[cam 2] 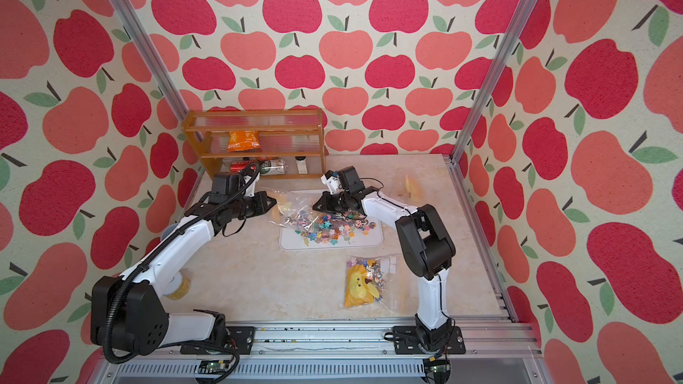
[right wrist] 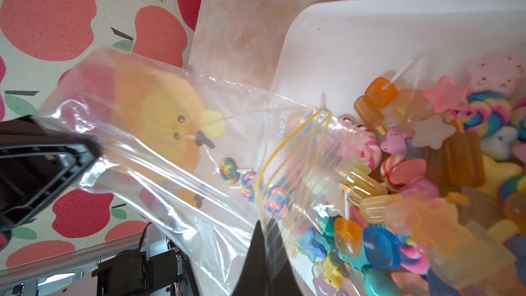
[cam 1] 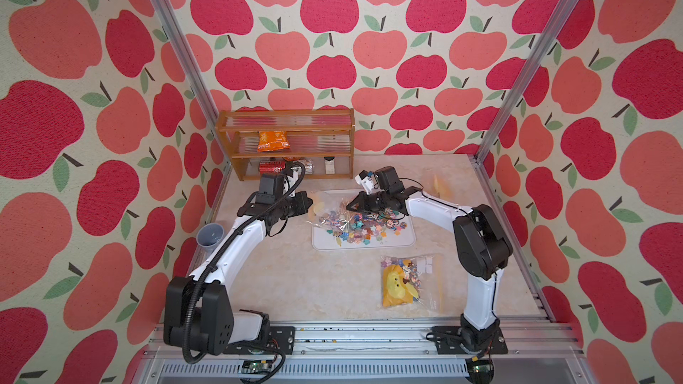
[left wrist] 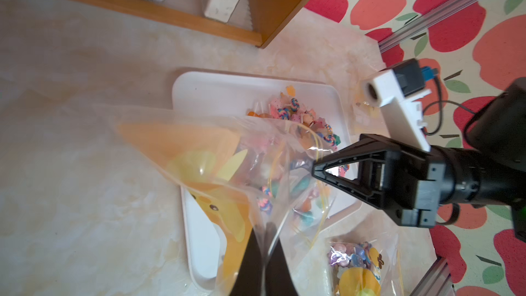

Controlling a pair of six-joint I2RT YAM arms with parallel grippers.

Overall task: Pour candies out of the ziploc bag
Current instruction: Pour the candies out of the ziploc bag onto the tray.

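Both claws checked. The left gripper has its jaws pinched together on the film of the clear ziploc bag with the orange-and-yellow chick print. It holds the bag's closed end. The right gripper is clamped just as tight on the film beside the yellow zip line at the bag's mouth.

In both top views the bag hangs between the two claws, over the left part of the white rectangular plastic tray, mouth towards the right.

Counts:
- The multicoloured candies lie heaped on the tray at the bag's mouth, too many for me to count.
- Three swirled lollipops are inside the bag near the zip.
- A second filled ziploc bag lies flat, near and right of the tray.
- One tray, three ziploc bags, two grippers.
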